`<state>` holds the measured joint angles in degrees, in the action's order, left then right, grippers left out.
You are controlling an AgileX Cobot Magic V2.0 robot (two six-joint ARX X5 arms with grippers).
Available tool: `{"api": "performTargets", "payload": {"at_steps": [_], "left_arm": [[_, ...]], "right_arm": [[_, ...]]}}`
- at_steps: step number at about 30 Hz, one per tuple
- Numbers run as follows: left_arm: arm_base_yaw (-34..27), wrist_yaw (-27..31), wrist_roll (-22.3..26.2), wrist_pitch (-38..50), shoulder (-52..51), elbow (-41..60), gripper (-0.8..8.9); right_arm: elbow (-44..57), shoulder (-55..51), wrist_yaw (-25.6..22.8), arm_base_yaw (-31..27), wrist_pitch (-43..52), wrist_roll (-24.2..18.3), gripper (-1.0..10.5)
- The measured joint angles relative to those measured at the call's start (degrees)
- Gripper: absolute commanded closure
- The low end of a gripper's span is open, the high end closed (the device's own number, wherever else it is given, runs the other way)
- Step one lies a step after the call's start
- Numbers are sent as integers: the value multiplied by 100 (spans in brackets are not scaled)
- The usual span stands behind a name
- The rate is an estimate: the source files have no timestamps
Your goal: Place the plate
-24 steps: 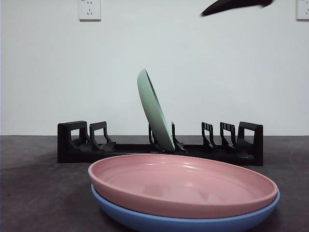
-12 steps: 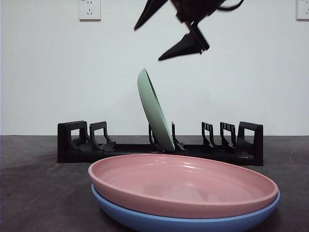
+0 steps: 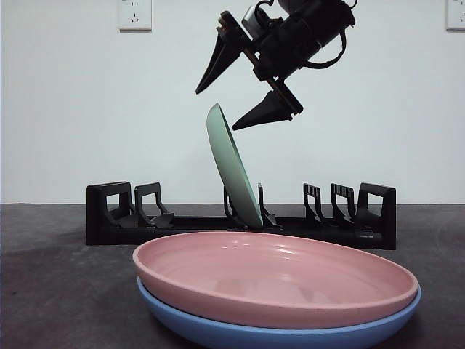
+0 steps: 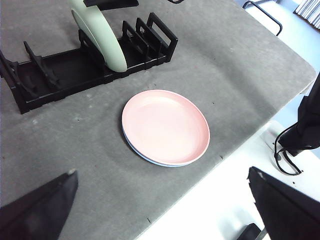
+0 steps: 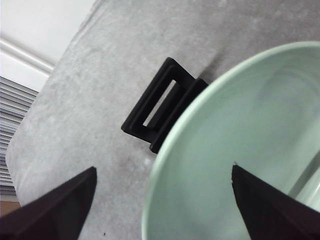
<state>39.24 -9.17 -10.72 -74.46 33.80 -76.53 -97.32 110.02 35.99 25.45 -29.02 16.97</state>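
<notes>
While the dark grey table point(image 4: 235, 65) carries a long black dish rack point(image 3: 240, 218) across its far side, a green plate point(image 3: 232, 167) stands on edge in one of the rack's middle slots, leaning a little, its long axis running up from the slot to a free top rim. Nearer the front camera, a pink plate point(image 3: 276, 280) lies flat, stacked on a blue plate point(image 3: 218, 331), well apart from any arm. The right gripper point(image 3: 243, 91) hangs just above the green plate's top rim, jaws spread wide and tilted down, one jaw to each side of the rim and neither touching it; the plate sits directly below and between them. The left gripper point(image 4: 160, 200) waits high over the near table edge, jaws also spread and holding nothing, much farther from the rack.
</notes>
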Motion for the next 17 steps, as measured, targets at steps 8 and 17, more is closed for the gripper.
{"api": "performTargets", "payload": {"at_steps": [8, 17], "left_arm": [[2, -2, 2, -20, 0, 0, 251], [2, 0, 22, -50, 0, 0, 251]], "right_arm": [[-7, 70, -92, 26, 11, 15, 886], [-15, 70, -87, 70, -9, 411, 937]]}}
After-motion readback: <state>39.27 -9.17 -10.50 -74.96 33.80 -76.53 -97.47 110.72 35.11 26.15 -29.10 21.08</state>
